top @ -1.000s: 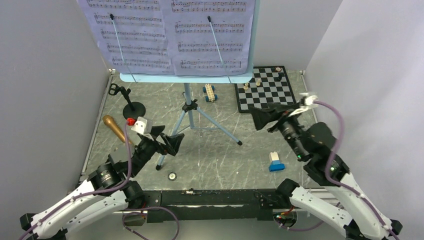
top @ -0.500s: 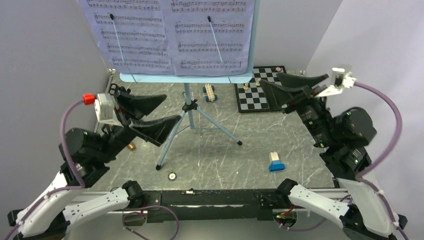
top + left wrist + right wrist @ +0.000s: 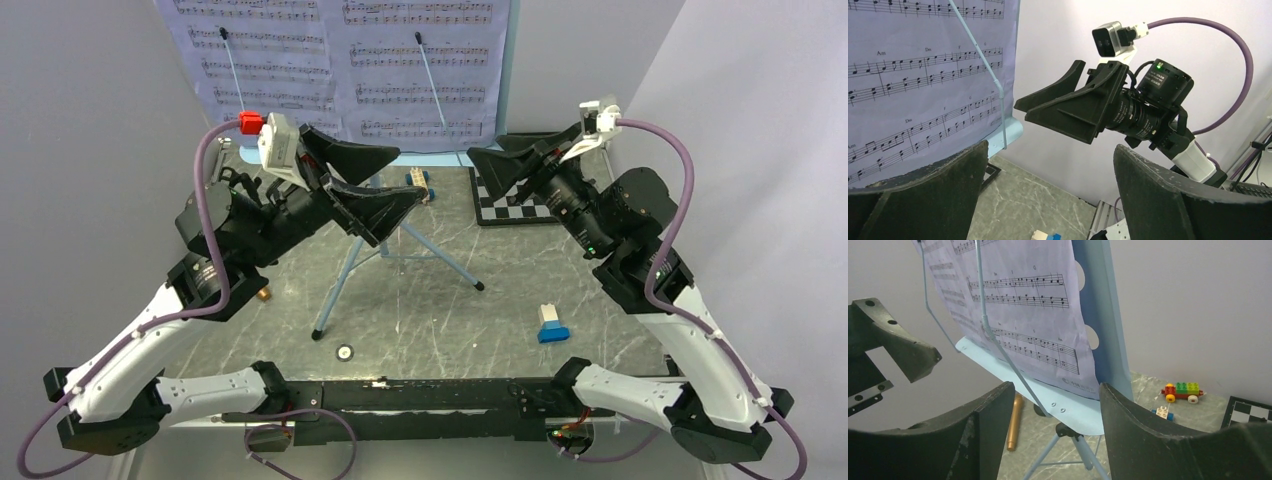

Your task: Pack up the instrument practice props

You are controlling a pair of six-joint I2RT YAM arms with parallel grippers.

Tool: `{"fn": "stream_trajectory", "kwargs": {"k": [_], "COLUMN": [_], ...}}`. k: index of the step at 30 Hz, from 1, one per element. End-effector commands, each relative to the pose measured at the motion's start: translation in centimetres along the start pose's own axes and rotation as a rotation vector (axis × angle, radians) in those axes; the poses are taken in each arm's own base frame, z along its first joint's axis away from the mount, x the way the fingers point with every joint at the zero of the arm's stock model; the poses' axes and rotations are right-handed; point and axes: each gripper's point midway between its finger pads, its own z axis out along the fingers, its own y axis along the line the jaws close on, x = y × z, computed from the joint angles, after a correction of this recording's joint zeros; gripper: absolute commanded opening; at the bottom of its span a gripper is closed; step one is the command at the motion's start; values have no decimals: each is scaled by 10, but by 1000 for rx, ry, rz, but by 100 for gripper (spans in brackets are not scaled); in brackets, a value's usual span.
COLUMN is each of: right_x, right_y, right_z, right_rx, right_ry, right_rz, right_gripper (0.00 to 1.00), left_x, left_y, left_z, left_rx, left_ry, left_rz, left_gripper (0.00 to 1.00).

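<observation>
Left hand is raised off the desk, jaws spread wide with nothing between them. It sits in front of the upper pole of the light-blue music stand, just below the stand's shelf. Right hand is likewise gaping and empty, raised at the shelf's right end, over the chessboard. The two hands face one another across the stand; no contact with it is visible. Sheet-music pages rest upright on the stand under two thin retaining wires. Stand is up on its tripod legs on the desk. Gold-brown microphone lies flat on the desk on the left arm's side of the stand. Toy brick car sits near the back wall
</observation>
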Motion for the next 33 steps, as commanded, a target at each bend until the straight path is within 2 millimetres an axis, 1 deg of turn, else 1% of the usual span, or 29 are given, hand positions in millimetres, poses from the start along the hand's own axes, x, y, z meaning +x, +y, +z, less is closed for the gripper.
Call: {"fn": "stream_trajectory", "kwargs": {"k": [1, 6, 12, 16, 21, 24, 26, 28, 30, 33], "right_x": [-39, -34, -29, -27, -25, -23, -21, -20, -19, -17], "right_y": [7, 5, 8, 9, 9, 8, 4, 0, -3, -1], "right_z": [-10, -6, 1, 7, 12, 14, 13, 10, 9, 12], "right_rx": [-10, -8, -23, -25, -23, -22, 0, 14, 25, 18], "right_ry": [-119, -108, -101, -89, -86, -83, -80, -87, -94, -82], "right_rz": [20, 16, 20, 26, 26, 24, 27, 28, 26, 18], "right_gripper": [66, 66, 63, 59, 52, 50, 50, 54, 55, 51], "left_x": [-41, -44, -47, -42, -37, -33, -32, -35, -36, -36], "left_y": [-16, -11, -11, -4, 10, 13, 14, 20, 22, 25], "left_z": [0, 7, 21, 30, 38, 42, 43, 44, 46, 52], "left_rx": [37, 16, 17, -5, -66, -71, -73, -103, -113, -124], "left_ry": [-112, -125, -122, -114, -123, -114, -110, -125, -132, -131], "left_rz": [-11, 3, 13, 24, 37, 46, 54, 58, 67, 80], "left_gripper": [97, 93, 90, 89, 85, 83, 83, 83, 83, 82]}}
